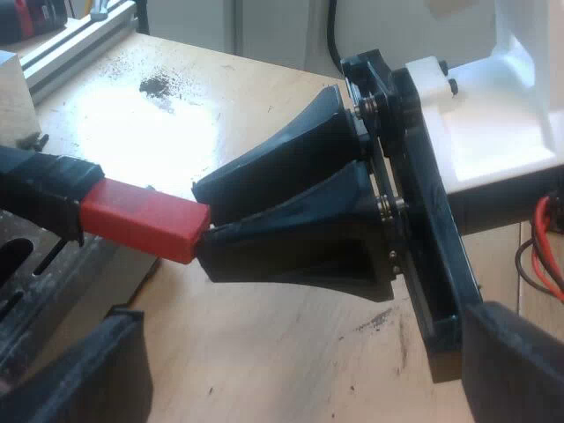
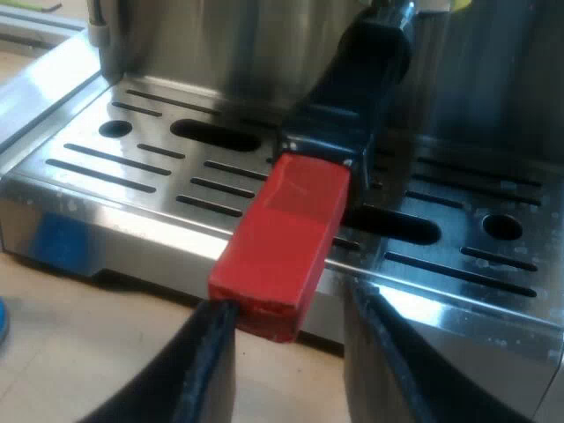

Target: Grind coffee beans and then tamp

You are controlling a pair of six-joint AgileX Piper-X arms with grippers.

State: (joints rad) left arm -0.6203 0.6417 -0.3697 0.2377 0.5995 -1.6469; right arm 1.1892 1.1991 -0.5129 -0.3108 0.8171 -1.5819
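Note:
The holder's dark handle [image 2: 352, 88] is locked into the espresso machine and sticks out over the slotted drip tray [image 2: 132, 159]. Its red end [image 2: 282, 229] lies between the fingers of my right gripper [image 2: 286, 308], which is open. One finger [image 2: 211, 352] is close against the red end, and a small gap shows at the other side. From the left wrist view, the right gripper [image 1: 204, 227] has its tips at the red end [image 1: 137, 216]. My left gripper [image 1: 308, 313] is open over the wooden table [image 1: 291, 370] and holds nothing.
Spilled coffee grounds [image 1: 157, 85] dot the table beyond the handle. An aluminium rail [image 1: 79, 35] runs along the table's edge there. The drip tray's metal edge [image 1: 88, 273] lies under the handle. A sliver of something blue [image 2: 3, 322] sits on the table by the machine's base.

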